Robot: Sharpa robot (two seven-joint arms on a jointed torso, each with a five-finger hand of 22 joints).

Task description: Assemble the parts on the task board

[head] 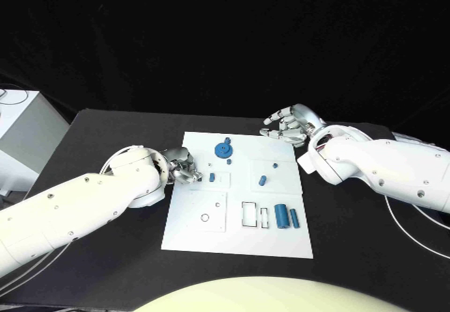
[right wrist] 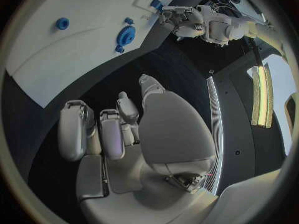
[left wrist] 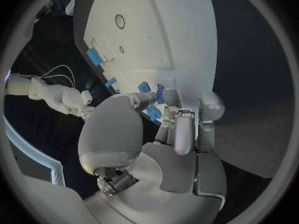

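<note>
Head view: one board (head: 240, 201), one gear (head: 223, 150), two cylinders (head: 280, 215). Left hand (head: 181, 166) grasps a small part (left wrist: 154, 113); right hand (head: 291, 125) released, fingers apart.

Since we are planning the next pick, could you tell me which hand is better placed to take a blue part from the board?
Probably the left hand: it hovers over the task board edge beside a small blue part. The right hand hovers off the far corner.
</note>
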